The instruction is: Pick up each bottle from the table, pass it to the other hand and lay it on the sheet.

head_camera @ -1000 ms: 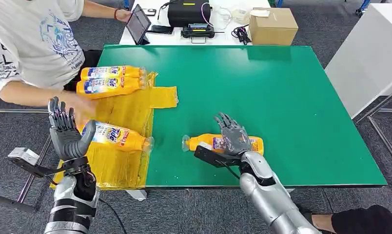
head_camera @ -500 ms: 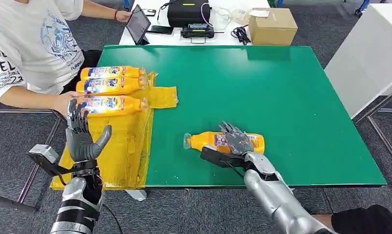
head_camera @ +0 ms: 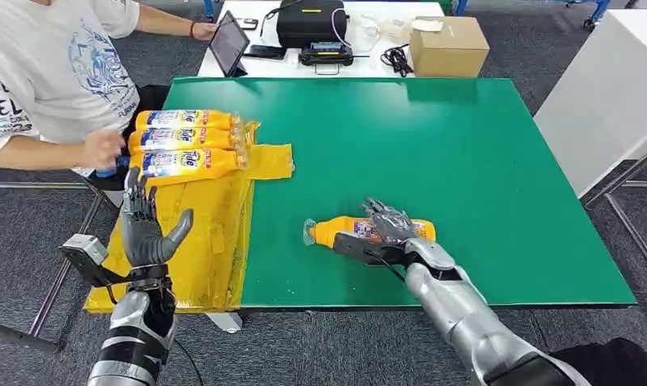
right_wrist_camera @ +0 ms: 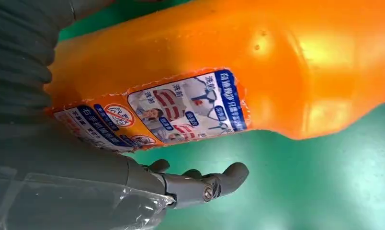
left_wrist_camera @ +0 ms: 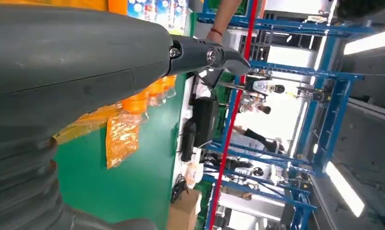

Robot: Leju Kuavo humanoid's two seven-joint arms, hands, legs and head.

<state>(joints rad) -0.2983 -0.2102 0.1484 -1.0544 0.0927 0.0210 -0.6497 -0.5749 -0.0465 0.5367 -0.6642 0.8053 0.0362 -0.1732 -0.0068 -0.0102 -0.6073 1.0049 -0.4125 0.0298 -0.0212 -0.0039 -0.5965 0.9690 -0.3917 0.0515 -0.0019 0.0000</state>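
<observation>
An orange bottle (head_camera: 328,232) with a blue-and-white label lies on its side on the green table (head_camera: 465,161), near the front edge. My right hand (head_camera: 389,227) lies over its middle, fingers draped across the top. In the right wrist view the bottle (right_wrist_camera: 229,57) sits against the palm, while the thumb (right_wrist_camera: 205,184) stands off it with green table showing between. My left hand (head_camera: 147,233) is raised, open and empty, above the front of the yellow sheet (head_camera: 208,241). Three more orange bottles (head_camera: 187,141) lie side by side at the sheet's far end.
A person in a white T-shirt stands at the table's left, one hand (head_camera: 103,149) near the three bottles. A tablet (head_camera: 228,40), a black case (head_camera: 308,20) and a cardboard box (head_camera: 449,44) sit on the white table behind. A white cabinet (head_camera: 610,88) stands at right.
The person slid the third bottle up beside the other two and pulled the hand back. My left hand shifted right over the sheet. My right hand lowered onto the bottle.
</observation>
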